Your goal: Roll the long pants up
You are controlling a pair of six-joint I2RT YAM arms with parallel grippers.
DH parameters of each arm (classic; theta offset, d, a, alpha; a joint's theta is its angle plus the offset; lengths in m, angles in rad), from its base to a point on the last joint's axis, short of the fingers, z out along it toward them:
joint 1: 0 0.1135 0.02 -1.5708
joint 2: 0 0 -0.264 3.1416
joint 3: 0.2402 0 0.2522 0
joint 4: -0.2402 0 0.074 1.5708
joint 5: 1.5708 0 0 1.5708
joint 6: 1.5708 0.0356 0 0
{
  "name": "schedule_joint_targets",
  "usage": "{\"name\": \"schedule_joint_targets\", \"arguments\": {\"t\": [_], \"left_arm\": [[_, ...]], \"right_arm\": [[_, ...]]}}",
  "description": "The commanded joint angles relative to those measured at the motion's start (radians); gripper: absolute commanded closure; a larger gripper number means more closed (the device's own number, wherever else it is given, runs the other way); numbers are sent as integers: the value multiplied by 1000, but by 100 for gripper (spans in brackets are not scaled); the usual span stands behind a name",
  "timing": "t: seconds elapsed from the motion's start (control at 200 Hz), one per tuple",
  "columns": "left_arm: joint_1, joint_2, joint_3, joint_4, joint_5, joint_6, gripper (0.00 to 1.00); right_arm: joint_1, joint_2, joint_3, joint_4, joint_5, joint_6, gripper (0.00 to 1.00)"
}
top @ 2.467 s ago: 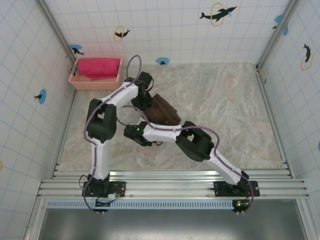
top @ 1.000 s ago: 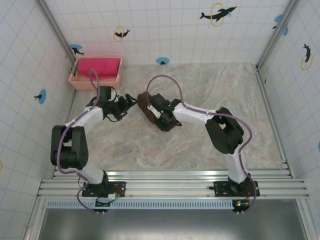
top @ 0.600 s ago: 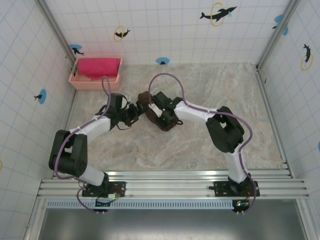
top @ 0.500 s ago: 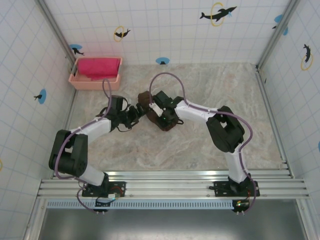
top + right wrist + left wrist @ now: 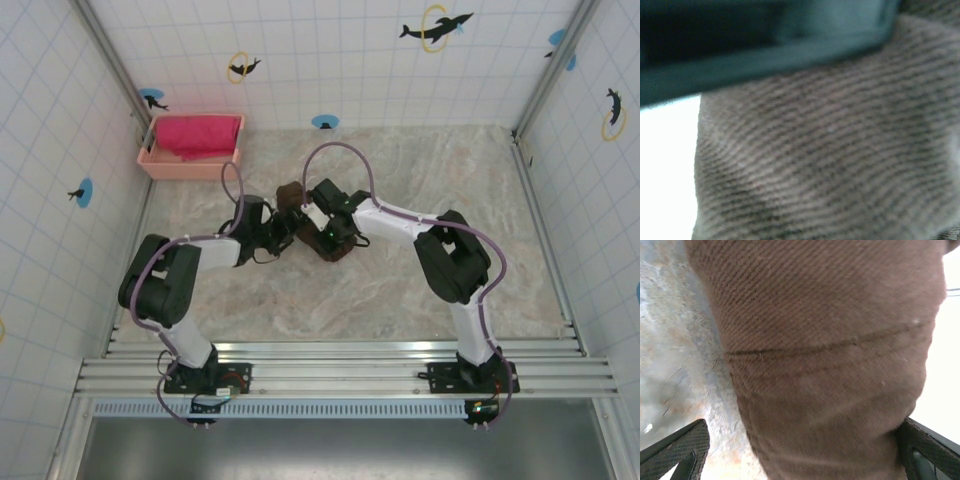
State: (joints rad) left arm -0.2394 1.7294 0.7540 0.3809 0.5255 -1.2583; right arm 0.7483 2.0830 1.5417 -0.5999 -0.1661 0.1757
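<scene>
The left tool [image 5: 284, 234] stood released, its jaws spread wide to either side of the long pants [image 5: 334, 249], both fingertips [image 5: 677, 450] cut off at the lower corners of the left wrist view. The right tool [image 5: 317, 226] was clenched on the same bundle, with one blurred dark finger [image 5: 765, 55] across the cloth and the other hidden. The pants lay rolled into a short brown bundle mid-counter [image 5: 450, 180], partly covered by both tools, long axis running far-left to near-right.
</scene>
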Motion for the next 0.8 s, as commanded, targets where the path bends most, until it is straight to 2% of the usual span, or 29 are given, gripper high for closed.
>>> {"name": "schedule_joint_targets", "arguments": {"t": [0.0,0.32,0.53,0.626,0.721,0.796], "left_arm": [[-17,60,-1,138,-51,-42,2],[-36,153,71,164,-116,-3,3],[-50,203,69,228,-143,-23,2],[-67,230,67,248,-154,-34,3],[-82,261,72,268,-162,-43,11],[-94,293,79,289,-165,-50,34]], "right_arm": [[-3,123,-75,-194,-66,18,100],[-6,138,-54,-204,-135,2,100],[-4,139,-50,-207,-142,-5,100],[-5,142,-49,-208,-188,-8,100],[-6,149,-40,-208,-203,-7,100],[-6,153,-30,-206,-216,-4,100]]}}
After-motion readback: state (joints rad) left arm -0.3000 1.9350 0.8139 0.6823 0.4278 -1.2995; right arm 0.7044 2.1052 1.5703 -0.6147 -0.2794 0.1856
